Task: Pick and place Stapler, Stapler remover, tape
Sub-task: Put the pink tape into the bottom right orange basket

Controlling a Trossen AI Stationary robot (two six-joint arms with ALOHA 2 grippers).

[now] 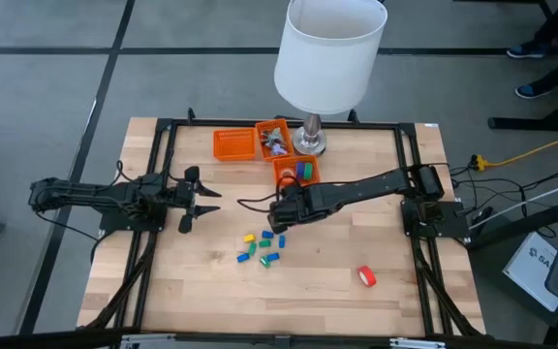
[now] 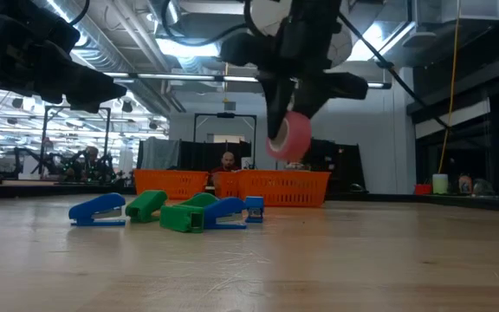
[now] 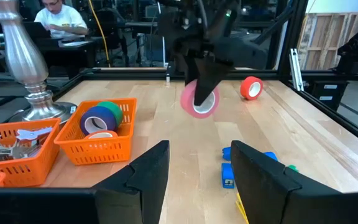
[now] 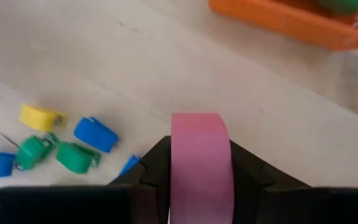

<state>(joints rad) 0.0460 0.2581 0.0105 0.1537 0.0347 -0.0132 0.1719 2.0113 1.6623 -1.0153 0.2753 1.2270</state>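
Right gripper (image 3: 202, 93): squeezing the pink tape (image 3: 199, 99), up in the air.
Left gripper (image 1: 201, 201): fingers apart, waiting.
Done: some tape in the basket (image 3: 98, 144) beside it.
Left: red tape (image 1: 366, 276), small staplers (image 1: 260, 246) below.

The wooden table (image 1: 356, 310) has a pale plank top inside a black frame. At its far edge, near the middle, stand three orange baskets (image 1: 233, 144) beside a silver lamp base (image 1: 308, 142). Near the centre lies a loose cluster of small blue, green and yellow staplers (image 1: 261, 247). A red tape roll (image 1: 366, 276) lies alone toward the near right.
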